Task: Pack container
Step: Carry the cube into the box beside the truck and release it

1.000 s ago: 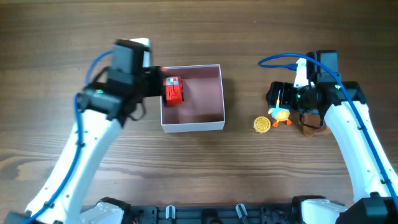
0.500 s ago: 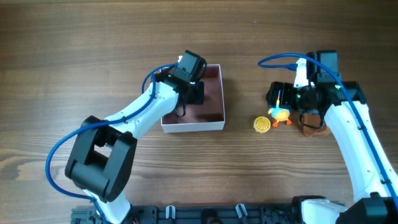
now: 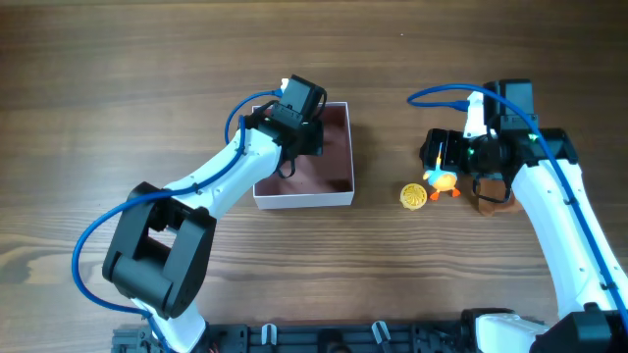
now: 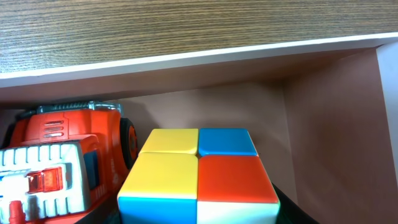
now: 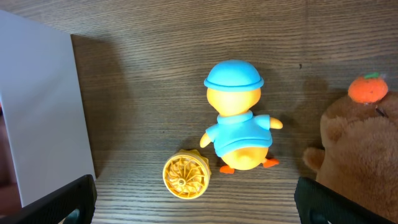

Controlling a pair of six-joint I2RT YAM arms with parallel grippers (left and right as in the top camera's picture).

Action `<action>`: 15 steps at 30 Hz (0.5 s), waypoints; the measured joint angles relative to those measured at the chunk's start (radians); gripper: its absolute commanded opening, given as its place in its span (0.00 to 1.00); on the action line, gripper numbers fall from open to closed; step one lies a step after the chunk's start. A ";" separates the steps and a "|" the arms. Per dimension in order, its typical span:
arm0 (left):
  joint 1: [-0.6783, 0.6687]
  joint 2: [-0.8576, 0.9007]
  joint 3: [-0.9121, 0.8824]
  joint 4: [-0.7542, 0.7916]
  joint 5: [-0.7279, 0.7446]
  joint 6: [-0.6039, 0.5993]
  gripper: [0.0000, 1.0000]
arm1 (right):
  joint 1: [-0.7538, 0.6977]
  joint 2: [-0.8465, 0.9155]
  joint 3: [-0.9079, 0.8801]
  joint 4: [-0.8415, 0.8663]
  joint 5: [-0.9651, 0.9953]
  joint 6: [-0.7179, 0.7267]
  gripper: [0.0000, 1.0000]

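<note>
Nearest the robot's side of the table [image 3: 324, 275], the disc [image 3: 413, 196] lies flat just beside the duck [image 3: 443, 180]. The plush [image 3: 493, 202] sits to their right, partly under the right arm [image 3: 564, 226]. From the right wrist, the disc [image 5: 186, 176] is at the lower left of the duck [image 5: 239, 124], which wears a blue cap. The plush [image 5: 360, 143] carries a small orange ball on top. The right jaws hang over the duck, wide apart and holding nothing; their dark fingertips [image 5: 62, 199] show at the bottom corners of that view.

The container [image 3: 304, 198] stands mid-table, left of the toys and well apart from the duck. Its white wall [image 5: 43, 106] fills the left edge of the right-wrist view. The right half of its pink floor is bare.

The left arm [image 3: 211, 186] reaches over the container's far left part, and its wrist hides what lies below. From the left wrist, the cube [image 4: 199, 174] is closest, low and central, with yellow, blue and orange faces up. The truck [image 4: 62, 162] is just beside it on the left; whether they touch I cannot tell. Behind both rise the pink inner wall [image 4: 249, 99] and its white rim, then table. The left jaws are clamped on the cube.
</note>
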 measured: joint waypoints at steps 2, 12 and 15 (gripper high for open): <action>0.000 0.000 0.000 0.000 0.000 0.002 0.63 | 0.000 0.000 0.000 0.000 0.000 0.000 1.00; 0.000 0.000 0.000 0.008 -0.007 0.008 0.63 | 0.000 0.000 0.000 -0.003 0.000 0.000 1.00; 0.000 -0.001 0.000 0.014 -0.007 0.008 0.63 | 0.000 0.000 0.000 -0.003 0.000 0.000 1.00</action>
